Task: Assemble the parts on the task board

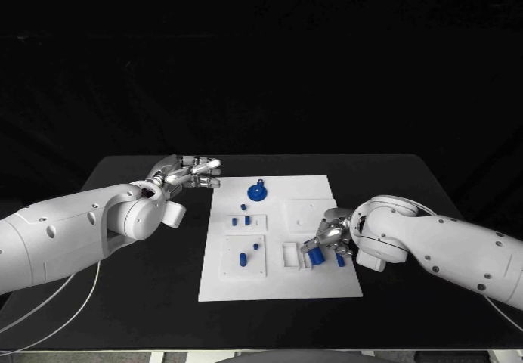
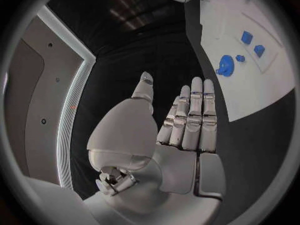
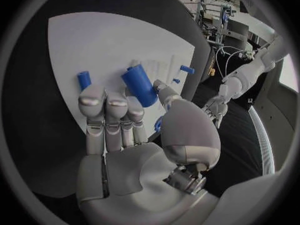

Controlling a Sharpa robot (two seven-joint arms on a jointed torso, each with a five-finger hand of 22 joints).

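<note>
Between the thumb and fingers of the right hand point(image 3: 134, 135) sits a blue plastic cylinder point(image 3: 139, 86), pinched just above the white rectangular task board point(image 1: 327, 283) near its right edge, with a smaller blue peg point(image 3: 84, 79) lying beside the fingertips. Off the board's far left corner, above the black table point(image 1: 142, 302), the left hand point(image 2: 181, 130) hovers with fingers straight, together and holding nothing. No writing is legible on the board or on the round blue part point(image 1: 256, 193) near its far edge.

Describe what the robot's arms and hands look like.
Both arms are smooth white shells with rounded joints and small dark screw holes. A thin white cable trails under the left arm. The left hand and right hand are silver metal, with segmented fingers and pale fingertips.
</note>
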